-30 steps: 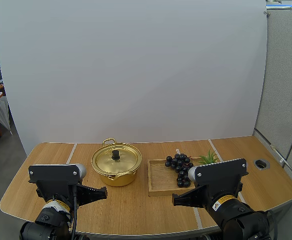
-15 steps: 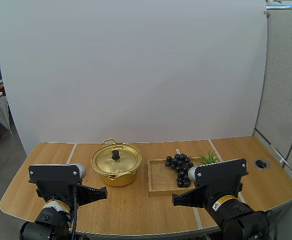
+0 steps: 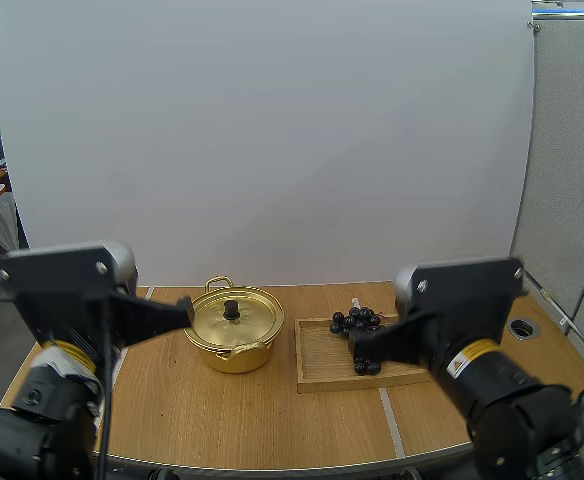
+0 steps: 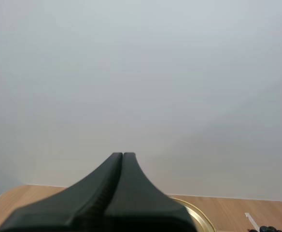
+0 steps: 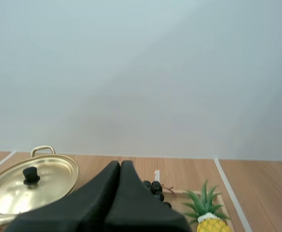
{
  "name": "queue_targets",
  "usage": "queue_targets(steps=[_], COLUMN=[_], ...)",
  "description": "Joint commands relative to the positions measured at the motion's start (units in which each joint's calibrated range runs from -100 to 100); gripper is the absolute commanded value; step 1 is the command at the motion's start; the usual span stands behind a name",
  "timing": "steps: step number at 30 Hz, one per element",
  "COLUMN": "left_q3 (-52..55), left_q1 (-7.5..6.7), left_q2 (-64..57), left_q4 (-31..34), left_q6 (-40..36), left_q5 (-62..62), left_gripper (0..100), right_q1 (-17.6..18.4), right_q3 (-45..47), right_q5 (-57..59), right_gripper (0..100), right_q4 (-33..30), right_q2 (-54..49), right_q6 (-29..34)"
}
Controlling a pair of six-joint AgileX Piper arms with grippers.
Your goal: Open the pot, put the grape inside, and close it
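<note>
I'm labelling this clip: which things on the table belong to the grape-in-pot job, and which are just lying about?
For the job: pot, lid, bunch of grapes.
Lying about: wooden tray under the grapes, small pineapple beside them.

The high view sits behind and above both arms, facing forward and down, far enough back to hold the whole table (image 3: pixel 272 420). The pot (image 3: pixel 234 322) is at lower centre, with the grapes (image 3: pixel 360 326) to its right. The left wrist view looks level along the left gripper (image 4: pixel 123 155), low over the table. The right wrist view does likewise along the right gripper (image 5: pixel 120 164). All three views share the pot, and the high and right wrist views share the grapes.
</note>
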Motion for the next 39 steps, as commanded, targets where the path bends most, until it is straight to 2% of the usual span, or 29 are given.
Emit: queue_targets(steps=[1, 5, 10, 15, 21, 27, 39], left_q3=[-4.43, -10.01, -16.69, -18.86, -18.86, -19.88, -25.94], left_q1=[0.01, 0.01, 0.01, 0.01, 0.01, 0.01, 0.01], left_q2=[0.0, 0.0, 0.0, 0.0, 5.98, 19.36, 43.81], left_q4=[0.34, 0.34, 0.34, 0.19, -4.63, -8.72, -9.71], left_q6=[-0.69, -0.69, -0.59, 5.58, 10.55, 14.09, 14.97], left_q5=[4.92, 13.64, 31.55, 34.59, 34.81, 31.32, 25.73], left_gripper=[0, 0, 0, 0, 0, 0, 0], right_q1=[-0.23, -0.23, -0.23, -0.23, -0.23, -0.23, -0.23], right_q3=[-4.97, -11.34, -18.01, -21.52, -24.37, -27.8, -31.67], right_q5=[3.12, 15.07, 36.17, 46.06, 47.11, 46.5, 39.84], right_gripper=[0, 0, 0, 0, 0, 0, 0], right_q4=[-0.1, -0.1, -0.21, -0.32, -2.65, -2.78, -2.9], right_q2=[-0.09, -0.09, -0.09, -0.09, 5.95, 19.36, 41.83], right_q6=[0.0, 0.0, -0.09, -0.09, -0.09, -0.09, -0.09])
